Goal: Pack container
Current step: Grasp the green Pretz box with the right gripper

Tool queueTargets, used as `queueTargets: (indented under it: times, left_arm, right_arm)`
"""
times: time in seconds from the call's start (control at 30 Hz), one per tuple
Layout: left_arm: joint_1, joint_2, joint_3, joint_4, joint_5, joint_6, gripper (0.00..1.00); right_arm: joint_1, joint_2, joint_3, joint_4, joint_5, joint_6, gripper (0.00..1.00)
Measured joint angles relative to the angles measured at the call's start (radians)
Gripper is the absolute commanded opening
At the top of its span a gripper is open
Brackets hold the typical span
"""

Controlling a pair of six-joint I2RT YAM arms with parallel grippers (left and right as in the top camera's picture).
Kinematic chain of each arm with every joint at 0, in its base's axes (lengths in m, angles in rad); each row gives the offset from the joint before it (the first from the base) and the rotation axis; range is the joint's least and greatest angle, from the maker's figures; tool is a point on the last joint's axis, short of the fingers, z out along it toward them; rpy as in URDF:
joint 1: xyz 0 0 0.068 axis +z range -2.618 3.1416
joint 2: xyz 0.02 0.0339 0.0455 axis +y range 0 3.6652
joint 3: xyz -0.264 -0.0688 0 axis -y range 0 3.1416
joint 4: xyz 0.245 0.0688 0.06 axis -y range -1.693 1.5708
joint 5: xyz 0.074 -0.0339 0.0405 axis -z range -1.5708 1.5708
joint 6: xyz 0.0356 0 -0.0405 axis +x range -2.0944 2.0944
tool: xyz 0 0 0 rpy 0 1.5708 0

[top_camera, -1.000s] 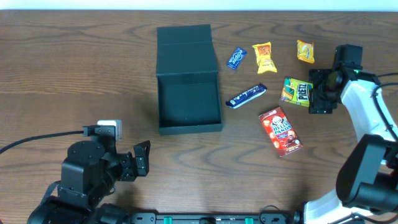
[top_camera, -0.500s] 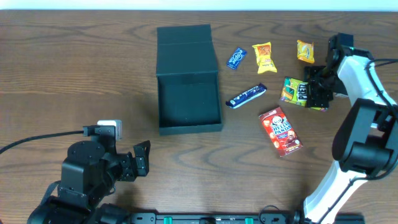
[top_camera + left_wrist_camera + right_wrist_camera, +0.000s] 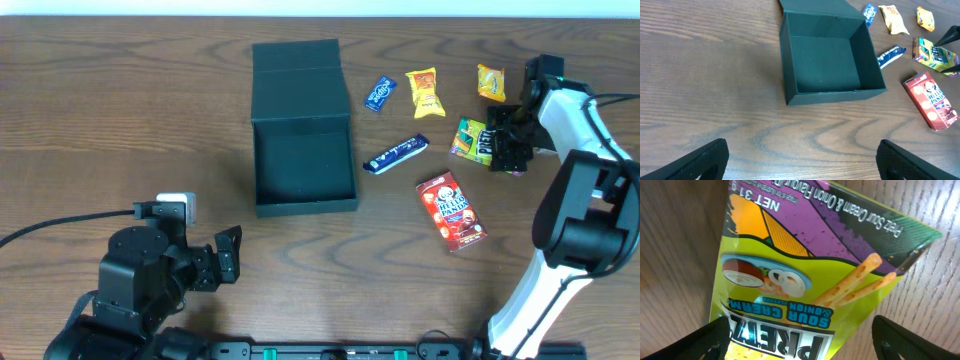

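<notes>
1. Shifted a little toward the middle of the table [image 3: 120, 100] over the past second, my right tool [image 3: 505, 148] now hangs over the right-hand end of the green Pretz packet [image 3: 466, 140], which lies where it lay before
2. Seen from the right wrist, that tool's jaws stand wide apart, one dark finger [image 3: 695, 342] at each lower corner of the view, and the packet's sour cream and onion print fills the space between them; whether either finger touches the wrapper I cannot tell
3. My left tool [image 3: 802, 165] has not moved: it is pulled back near the table's front edge, its jaws spread fully and nothing between them, well apart from the snacks
4. The container [image 3: 305, 205], a dark square box, sits left of the snacks with its hinged lid folded back flat on the far side and its inner floor in plain view; from the left wrist it lies straight ahead of my left tool
5. A long blue packet [image 3: 396, 153] lies just beside the container's right wall, with a red Hello Panda box [image 3: 451, 210] nearer the front
6. Along the far row lie a small blue packet [image 3: 380, 93], an orange-yellow packet [image 3: 425, 92] and a small yellow packet [image 3: 490, 82], all flat on the wood
7. The white piece and the black cable are part of my left arm
</notes>
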Motion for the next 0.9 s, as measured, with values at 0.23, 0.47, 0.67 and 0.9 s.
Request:
queueTargets:
  times: [0.23, 0.47, 0.67, 0.9]
  left_arm:
    - [0.0, 0.0, 0.0, 0.0, 0.0, 0.0, 0.95]
    - [0.0, 0.0, 0.0, 0.0, 0.0, 0.0, 0.95]
    - [0.0, 0.0, 0.0, 0.0, 0.0, 0.0, 0.95]
    - [0.0, 0.0, 0.0, 0.0, 0.0, 0.0, 0.95]
  right_arm:
    - [0.0, 0.002, 0.009, -0.006, -0.011, -0.025, 0.87]
    - [-0.001, 0.012, 0.031, -0.01, -0.044, -0.045, 0.88]
    - [-0.001, 0.013, 0.05, -0.008, -0.062, -0.053, 0.9]
    - [-0.001, 0.013, 0.05, 0.007, -0.043, -0.063, 0.99]
